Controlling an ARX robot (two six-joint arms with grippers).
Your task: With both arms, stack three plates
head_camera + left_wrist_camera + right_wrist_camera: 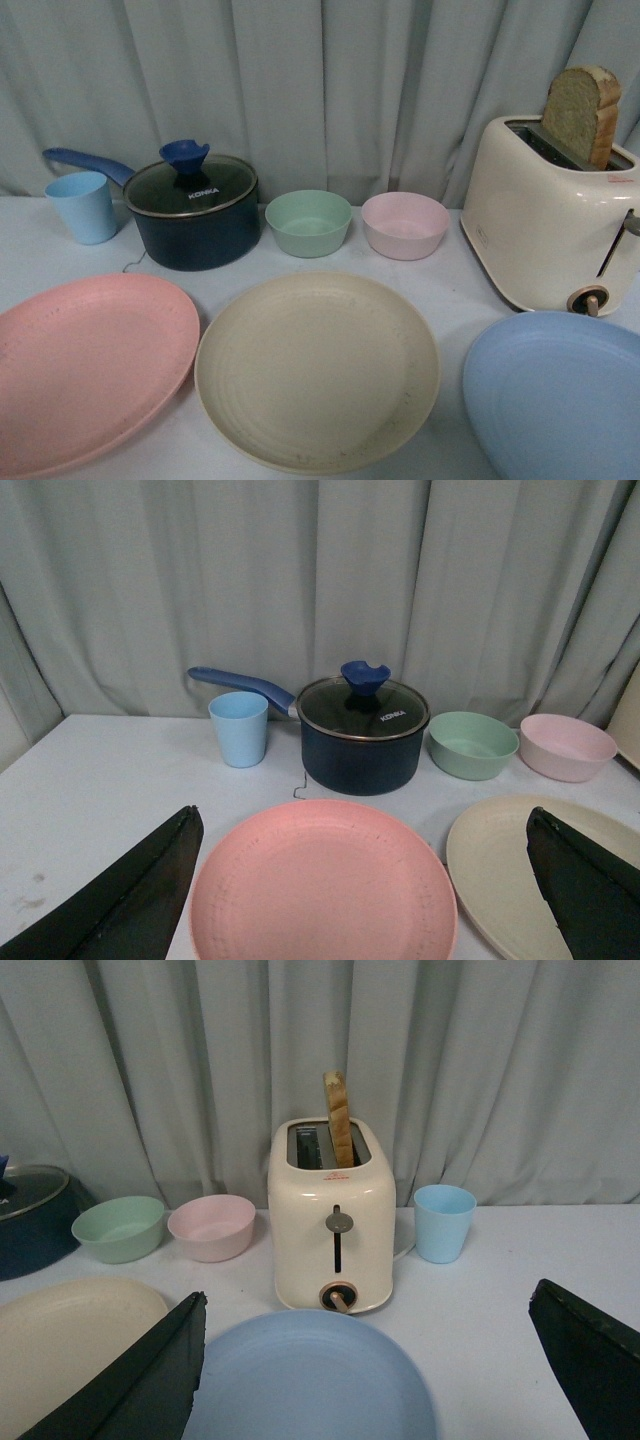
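Three plates lie side by side on the white table: a pink plate at the left, a cream-beige plate in the middle and a light blue plate at the right. No arm shows in the front view. In the left wrist view my left gripper stands open, its fingers wide apart on either side of the pink plate, with the cream plate beside it. In the right wrist view my right gripper is open over the blue plate.
Behind the plates stand a light blue cup, a dark blue lidded pot, a green bowl and a pink bowl. A cream toaster with a bread slice stands at the back right, close to the blue plate. Another blue cup stands beside it.
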